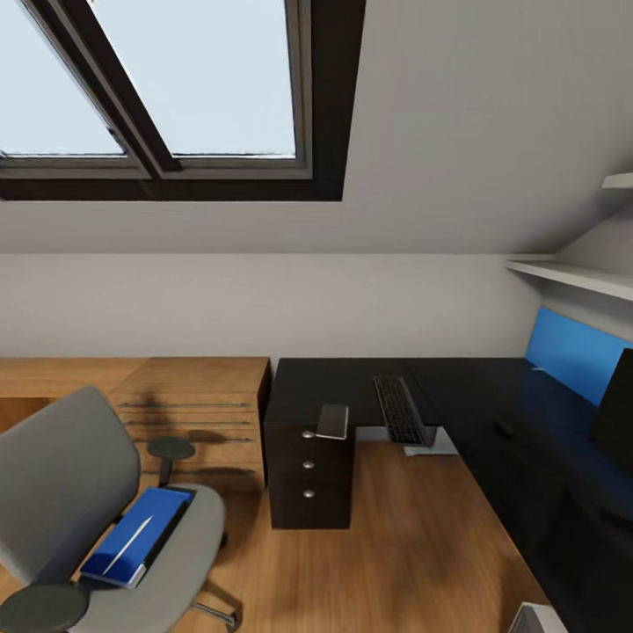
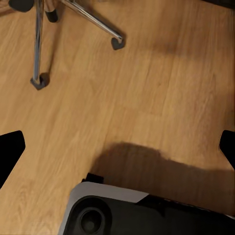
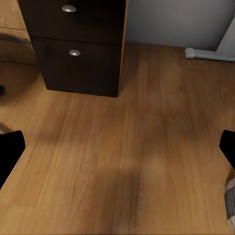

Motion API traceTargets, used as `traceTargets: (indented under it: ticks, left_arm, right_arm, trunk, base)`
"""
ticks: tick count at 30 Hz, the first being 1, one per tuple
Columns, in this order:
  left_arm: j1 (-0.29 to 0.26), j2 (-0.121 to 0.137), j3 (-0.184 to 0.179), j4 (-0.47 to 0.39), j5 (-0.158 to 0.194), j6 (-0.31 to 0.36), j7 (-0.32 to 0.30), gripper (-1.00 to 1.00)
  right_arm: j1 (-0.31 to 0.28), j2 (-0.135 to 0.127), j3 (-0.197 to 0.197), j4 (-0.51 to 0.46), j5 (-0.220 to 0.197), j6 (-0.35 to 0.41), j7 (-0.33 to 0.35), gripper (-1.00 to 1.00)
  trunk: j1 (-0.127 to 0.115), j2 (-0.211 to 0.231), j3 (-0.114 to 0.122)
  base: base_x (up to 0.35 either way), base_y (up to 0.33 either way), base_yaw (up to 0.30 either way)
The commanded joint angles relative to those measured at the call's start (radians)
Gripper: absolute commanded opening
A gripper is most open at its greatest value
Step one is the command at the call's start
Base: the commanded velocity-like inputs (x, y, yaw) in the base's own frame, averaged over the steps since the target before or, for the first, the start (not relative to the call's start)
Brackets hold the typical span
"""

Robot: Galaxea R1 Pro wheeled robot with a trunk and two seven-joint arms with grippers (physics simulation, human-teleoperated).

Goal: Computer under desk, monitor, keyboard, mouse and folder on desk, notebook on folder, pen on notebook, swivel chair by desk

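With both claws spread and empty over the floor, approach the chair (image 1: 79, 519) squarely and pinch the folder (image 1: 141, 534), probably pen-topped, by its edge.

Chrome chair legs (image 2: 73, 14) with dark castors (image 2: 39, 81) stand on the wood floor (image 2: 147, 88). Well apart from them, the robot's base (image 2: 112, 215) casts a shadow.

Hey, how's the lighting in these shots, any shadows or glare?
Head view: bright skylight, desk top very dark, with the mouse barely distinguishable. Left wrist view: a broad soft shadow on the floor. Right wrist view: fainter floor shadow, slight blur, no glare.
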Motion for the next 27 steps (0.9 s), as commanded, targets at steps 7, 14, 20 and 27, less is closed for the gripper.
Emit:
traceTargets:
  ticks: [7,14,20,27]
  left_arm:
    - [0.001,-0.001,0.001,-0.001,0.009,0.002,-0.011,1.00]
    - [0.001,-0.004,0.004,-0.001,0.009,0.002,-0.011,1.00]
    - [0.001,-0.015,-0.001,-0.004,0.008,0.008,-0.008,1.00]
    - [0.000,-0.035,-0.005,-0.158,0.006,0.095,-0.003,1.00]
  right_arm:
    - [-0.001,-0.001,0.000,0.002,0.009,-0.002,-0.011,1.00]
    - [-0.001,-0.004,-0.001,0.002,0.007,-0.001,-0.012,1.00]
    - [-0.001,-0.005,-0.004,0.000,0.001,-0.001,-0.015,1.00]
    - [-0.001,-0.003,-0.005,0.000,-0.001,-0.001,-0.015,1.00]
  trunk:
    - [0.001,0.000,0.000]
    - [0.001,0.000,0.000]
    - [0.020,-0.035,-0.016]
    - [0.047,-0.084,-0.038]
  base:
    - [0.237,0.002,0.000]
    - [0.023,0.000,0.000]
    - [0.003,0.000,0.000]
    - [0.000,0.000,0.000]
